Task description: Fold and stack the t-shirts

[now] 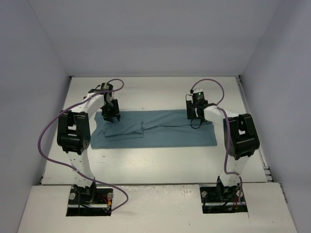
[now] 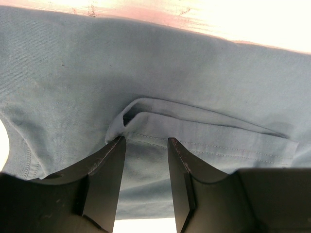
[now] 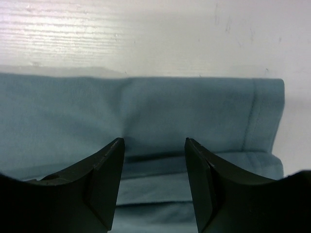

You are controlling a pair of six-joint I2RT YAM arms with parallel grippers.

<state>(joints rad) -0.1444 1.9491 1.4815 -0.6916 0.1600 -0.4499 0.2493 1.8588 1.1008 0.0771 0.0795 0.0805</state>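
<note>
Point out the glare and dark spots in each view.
Left wrist: the table is blown out, pinkish, above the t-shirt. Right wrist: table glare too, fingers near black. Top view: even light, soft shadows.

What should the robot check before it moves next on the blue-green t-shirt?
1. Plain teal short-sleeved cotton t-shirt lies as a long strip on the white table: ok.
2. Left pincer open, jaws astride a stitched hem fold: ok.
3. Right pincer open above the shirt: ok.
4. Cloth lying smooth: not ok, a bunched flap sits near the left pincer.
5. Fingertips touching the cloth: cannot tell.
</note>
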